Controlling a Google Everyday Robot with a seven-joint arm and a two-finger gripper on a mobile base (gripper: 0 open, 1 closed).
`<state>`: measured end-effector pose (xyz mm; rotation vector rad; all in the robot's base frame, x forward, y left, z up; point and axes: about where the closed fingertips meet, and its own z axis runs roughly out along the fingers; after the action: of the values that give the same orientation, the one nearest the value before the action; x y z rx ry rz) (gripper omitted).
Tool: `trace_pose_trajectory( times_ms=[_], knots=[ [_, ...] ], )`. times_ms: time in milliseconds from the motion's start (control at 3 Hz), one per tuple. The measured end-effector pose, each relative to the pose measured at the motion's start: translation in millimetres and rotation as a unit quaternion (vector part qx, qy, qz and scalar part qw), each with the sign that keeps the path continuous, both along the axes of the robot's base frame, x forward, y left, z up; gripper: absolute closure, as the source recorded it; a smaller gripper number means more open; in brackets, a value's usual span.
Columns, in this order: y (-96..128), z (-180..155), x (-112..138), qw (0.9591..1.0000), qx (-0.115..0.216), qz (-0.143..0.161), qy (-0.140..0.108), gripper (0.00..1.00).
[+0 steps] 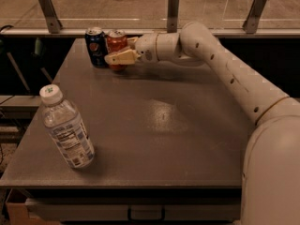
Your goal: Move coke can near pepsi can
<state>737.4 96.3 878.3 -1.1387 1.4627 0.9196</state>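
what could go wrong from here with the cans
The gripper, at the far corner of the table, is letting go of the coke can right beside the pepsi can; moving further left could knock the pepsi can over. Both cans stand near the edge, so a nudge on release might push one off.

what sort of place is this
Probably a robot test lab: a grey metal table fenced by a glass barrier on metal posts, and a white robot arm whose tool is letting go of a small red coke can at the far-left corner.
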Motion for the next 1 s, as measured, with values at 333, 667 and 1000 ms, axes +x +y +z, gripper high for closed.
trace_pose_trajectory(
  times_ms=[333, 667, 1000],
  knots=[
    [5, -4, 0, 1.0000, -0.004, 0.009, -0.001, 0.00],
    [5, -4, -1, 0.9999, -0.004, 0.010, -0.001, 0.00],
    [-36, 12, -3, 0.9993, -0.009, -0.032, -0.019, 0.00]
  ],
)
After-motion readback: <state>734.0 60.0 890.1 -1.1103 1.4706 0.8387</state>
